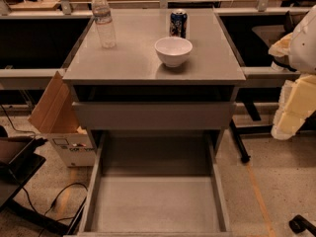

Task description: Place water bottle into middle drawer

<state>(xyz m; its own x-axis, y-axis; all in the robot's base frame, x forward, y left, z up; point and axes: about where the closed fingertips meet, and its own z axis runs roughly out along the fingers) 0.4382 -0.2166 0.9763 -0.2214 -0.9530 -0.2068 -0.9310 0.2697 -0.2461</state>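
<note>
Standing upright at the 11 o'clock corner of the smooth gray table [133,65], the ribbed clear-plastic water bottle [103,21] is well apart from the open, flat-floored metal middle drawer [153,201] at 6 o'clock. The pale padded claw [291,107] hangs at 3 o'clock; whether it is spread or closed I cannot tell.

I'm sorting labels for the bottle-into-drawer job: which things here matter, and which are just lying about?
Job: bottle; open middle drawer; hand, at the right edge.
Lying about: bowl; can; cardboard box.
</note>
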